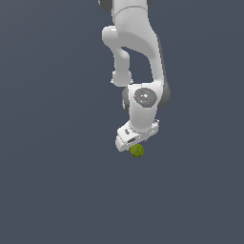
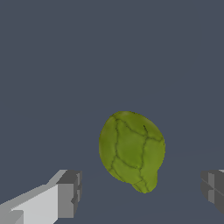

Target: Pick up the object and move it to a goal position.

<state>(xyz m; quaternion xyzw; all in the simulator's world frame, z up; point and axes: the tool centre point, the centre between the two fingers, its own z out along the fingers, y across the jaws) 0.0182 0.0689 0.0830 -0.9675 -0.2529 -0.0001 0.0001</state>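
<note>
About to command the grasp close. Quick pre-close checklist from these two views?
1. Gripper open: ok, fingers spread wide.
2. Object between the fingers: not yet, it lies mostly beyond the fingertips.
3. Fingers touching object: not yet, ok.
4. Object centred: not ok, it sits nearer one finger.
5. Height for closing: cannot tell; in the exterior view the hand covers the top of the object.
6. Goal position: cannot tell, no marker visible.

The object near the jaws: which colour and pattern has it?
Olive-green object, mottled yellow-green with dark crack-like lines; clearest in wrist view.
</note>
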